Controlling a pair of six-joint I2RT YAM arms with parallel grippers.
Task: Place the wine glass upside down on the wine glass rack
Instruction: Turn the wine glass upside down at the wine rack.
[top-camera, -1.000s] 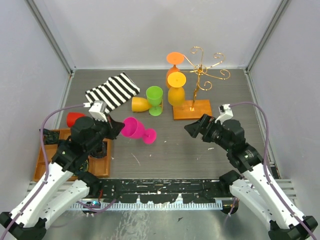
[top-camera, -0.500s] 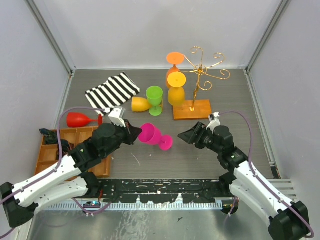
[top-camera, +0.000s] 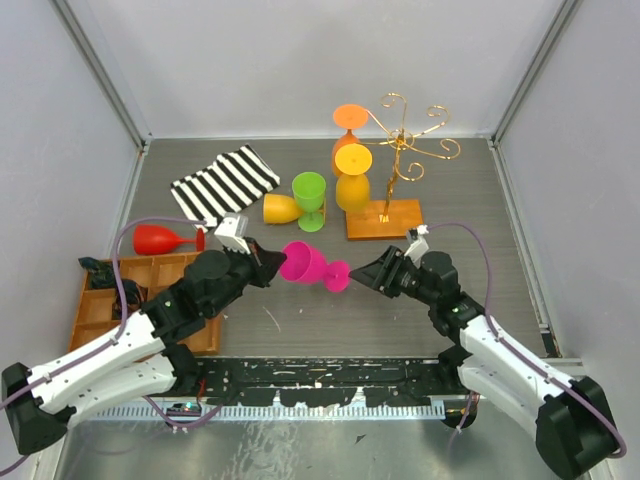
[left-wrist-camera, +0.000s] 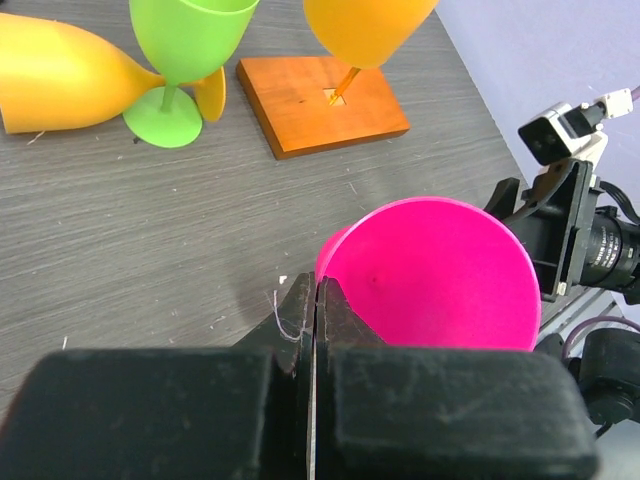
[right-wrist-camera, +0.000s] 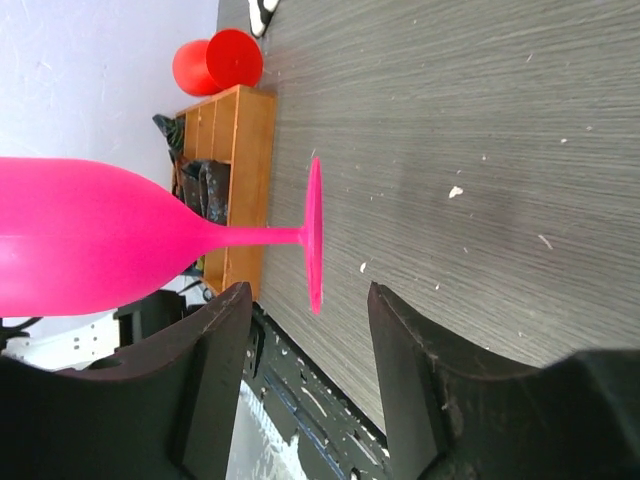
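The pink wine glass (top-camera: 305, 264) hangs on its side above the table, foot pointing right. My left gripper (top-camera: 270, 262) is shut on the rim of its bowl (left-wrist-camera: 435, 275), fingers (left-wrist-camera: 300, 310) pinched together. My right gripper (top-camera: 362, 272) stands open, one jaw on each side of the glass's foot disc (right-wrist-camera: 316, 235) without touching it. The wine glass rack (top-camera: 400, 140), gold wire on a wooden base (top-camera: 385, 218), stands at the back right. An orange glass (top-camera: 350, 135) and a yellow-orange glass (top-camera: 352, 185) hang on it upside down.
A green glass (top-camera: 309, 198) stands upright beside a yellow glass (top-camera: 282, 208) lying on its side. A striped cloth (top-camera: 225, 181) lies at the back left, a red glass (top-camera: 160, 239) lies near a compartmented wooden tray (top-camera: 100, 300).
My left arm has carried the pink glass rightward, off the table. The right arm has come left to its foot, and its jaws have narrowed.
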